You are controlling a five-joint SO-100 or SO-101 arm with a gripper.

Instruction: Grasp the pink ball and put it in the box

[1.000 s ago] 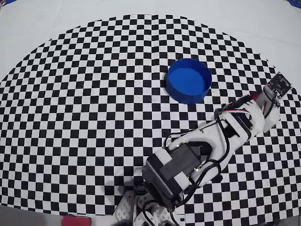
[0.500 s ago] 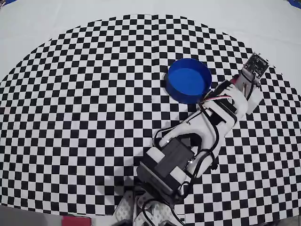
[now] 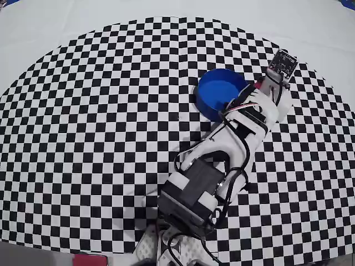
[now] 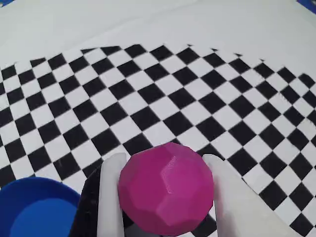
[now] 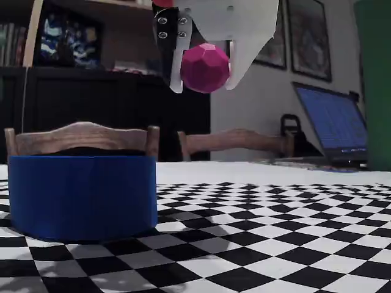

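Bench (image 3: 83, 138) is covered by a big checkered mat, and most of it is wide open on the left of the overhead view; the plain white border runs along the far edge. The arm (image 3: 222, 160) stretches from the near edge out toward the far right. The box (image 3: 216, 94), a shallow blue round tub, sits just left of the wrist, its right rim tucked under the arm. In the fixed view the claw (image 5: 206, 76) hangs well above the mat, just right of the box (image 5: 82, 195), clamped on the pink ball (image 5: 204, 67). The ball (image 4: 167, 195) is magenta, faceted, matte, with a white finger (image 4: 111, 197) pressed on each side.
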